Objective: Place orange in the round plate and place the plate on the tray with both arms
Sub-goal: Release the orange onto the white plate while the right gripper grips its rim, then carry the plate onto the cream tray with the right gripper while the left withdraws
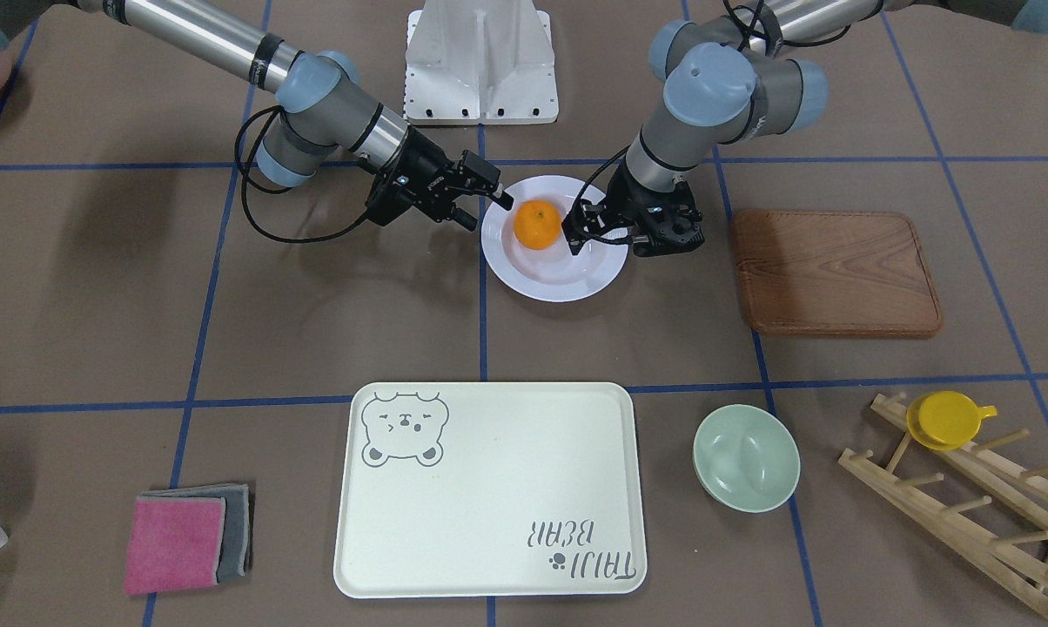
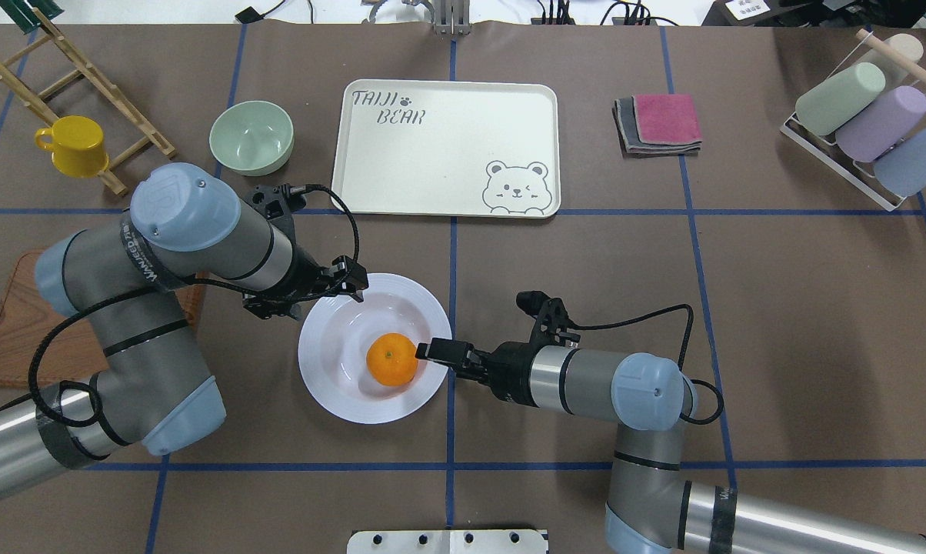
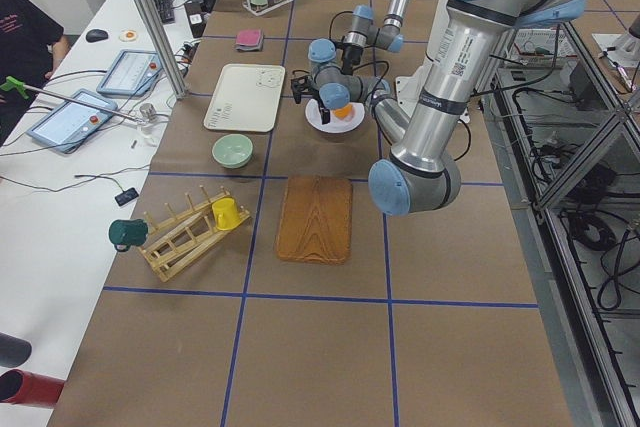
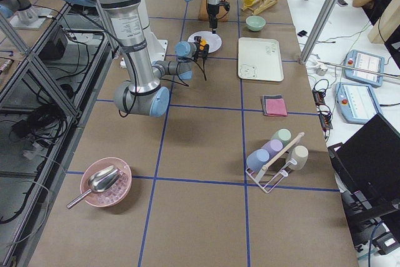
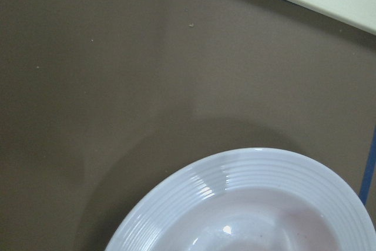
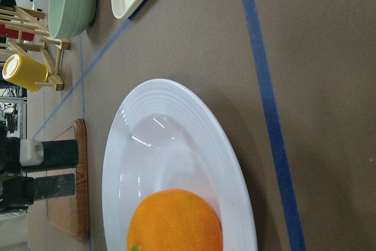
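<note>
Your right pincer [image 1: 489, 212] is released, its two fingers standing apart, right at the round plate's [image 1: 552, 280] rim on the robot's right side. Whether the rim actually lies between those fingers you cannot tell from these views. Your left pincer [image 1: 574, 237] is released too, fingers parted, at the opposite side of the round plate and tilted down over the rim. Its own wrist camera shows only bare ridged rim below and no finger on it, so read that as hovering, not gripping. Between the two, the orange [image 1: 537, 225] rests in the sunken centre of the round plate, free of both pincers, so count the first half of the job as done. The round plate itself sits flat on the table [image 1: 315, 331], with nothing lifting it. The tray [image 1: 489, 488] lies well apart from the round plate, on the side away from the robot's base, and it carries nothing (the bear drawing and the lettering show uncovered). What is left, by my reading, is the whole second half: both pincers must close on opposite edges of the round plate, raise it level so the orange does not roll, carry it across to the tray and set it down.
</note>
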